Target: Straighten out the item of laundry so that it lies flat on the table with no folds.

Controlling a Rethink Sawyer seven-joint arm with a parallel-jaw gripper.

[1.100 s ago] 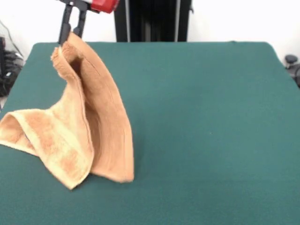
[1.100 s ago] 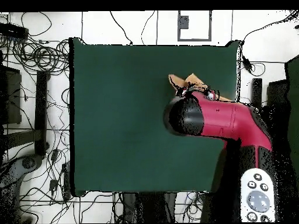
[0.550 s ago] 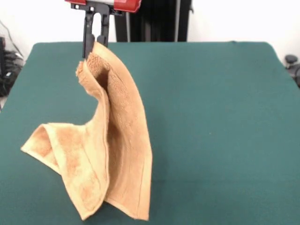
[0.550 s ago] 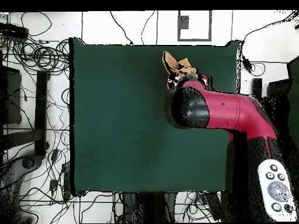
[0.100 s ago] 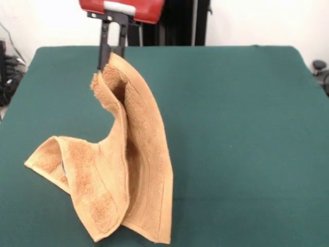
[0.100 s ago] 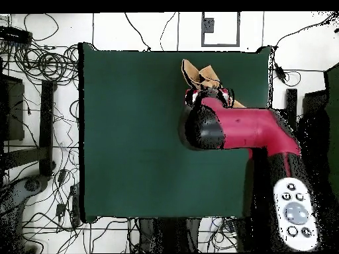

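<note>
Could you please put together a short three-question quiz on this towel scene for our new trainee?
1. True or false: the towel lies flat on the table with no folds.
2. Multiple choice: the gripper is (A) open above the towel, (B) shut on the towel's top corner, (C) out of the picture.
3. Fill in: in the front view, the towel's lower part bunches on the green cloth to the picture's ______ of the gripper.

Key
1. False: it hangs from one raised corner, draped in deep folds.
2. B.
3. Left: one folded corner rests there on the table.
</note>
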